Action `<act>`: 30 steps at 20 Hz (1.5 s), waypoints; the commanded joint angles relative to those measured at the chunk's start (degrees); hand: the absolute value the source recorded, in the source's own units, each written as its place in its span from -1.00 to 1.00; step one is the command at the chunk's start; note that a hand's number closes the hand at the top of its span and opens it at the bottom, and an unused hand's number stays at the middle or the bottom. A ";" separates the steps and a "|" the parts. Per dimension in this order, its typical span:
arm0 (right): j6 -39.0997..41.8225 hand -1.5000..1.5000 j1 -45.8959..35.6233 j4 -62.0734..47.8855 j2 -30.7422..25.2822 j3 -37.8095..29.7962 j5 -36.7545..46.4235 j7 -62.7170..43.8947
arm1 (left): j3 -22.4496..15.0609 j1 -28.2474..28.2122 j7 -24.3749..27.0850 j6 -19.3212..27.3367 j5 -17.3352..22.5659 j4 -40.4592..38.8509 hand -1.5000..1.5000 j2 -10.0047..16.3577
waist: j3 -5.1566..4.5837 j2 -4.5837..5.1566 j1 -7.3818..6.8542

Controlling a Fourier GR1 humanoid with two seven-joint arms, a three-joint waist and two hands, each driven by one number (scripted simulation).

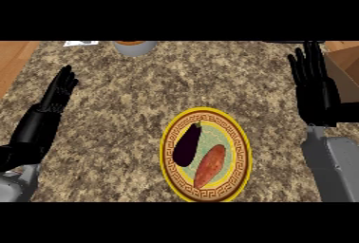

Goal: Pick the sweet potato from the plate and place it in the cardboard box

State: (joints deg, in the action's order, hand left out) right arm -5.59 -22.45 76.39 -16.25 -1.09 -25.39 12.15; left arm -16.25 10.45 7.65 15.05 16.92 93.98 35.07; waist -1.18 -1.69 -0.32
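Head view, looking steeply down on the counter (119,109), speckled brown stone.

Plate (237,134): round, yellow rim with a key-pattern band, sitting on the counter right of centre and toward the near edge. It carries two items.

Sweet potato (210,165): orange, lying on the right half of the plate, its long axis tilted from lower left to upper right. Nothing grips it, and both hands are well apart from it.

Eggplant (187,144): dark purple, on the left half of the plate, just beside the sweet potato and lying roughly parallel to it. Whether the two touch cannot be told.

Box (347,71): brown cardboard, at the view's upper right edge and only partly visible. Its inside cannot be seen.

Left hand (56,95): over the counter's left side, fingers straight and pointing away from the robot, holding nothing. It is far from the plate.

Right hand (316,80): at the upper right, fingers straight and close together, pointing up the view, holding nothing. It overlaps the box's left edge in this view; contact cannot be confirmed.

Other: a grey vessel (135,46) with an orange top stands at the counter's far edge, cut by the view. A small white item (80,42) lies left of it.
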 commanded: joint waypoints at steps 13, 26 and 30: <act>-18.00 -1.00 32.78 9.63 5.68 21.55 24.86 8.51 | 6.84 -7.84 -8.85 7.66 -4.83 -17.36 0.00 4.87 | 1.18 1.54 2.84; -13.92 -1.00 34.93 17.97 -13.41 24.77 43.19 -4.90 | 5.28 -6.56 -10.16 6.51 -8.80 -16.87 0.00 2.09 | 0.98 1.63 0.15; -5.92 -1.00 27.49 23.25 -14.06 29.14 47.39 -20.84 | 5.75 -3.67 -10.27 6.28 -9.57 -18.67 0.00 1.36 | 0.96 1.78 -0.31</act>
State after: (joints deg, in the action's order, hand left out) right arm -17.24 10.18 95.35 -28.03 25.13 17.94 4.35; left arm -10.74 5.61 -2.79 22.03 7.70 75.79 36.73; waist -0.20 0.03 -0.01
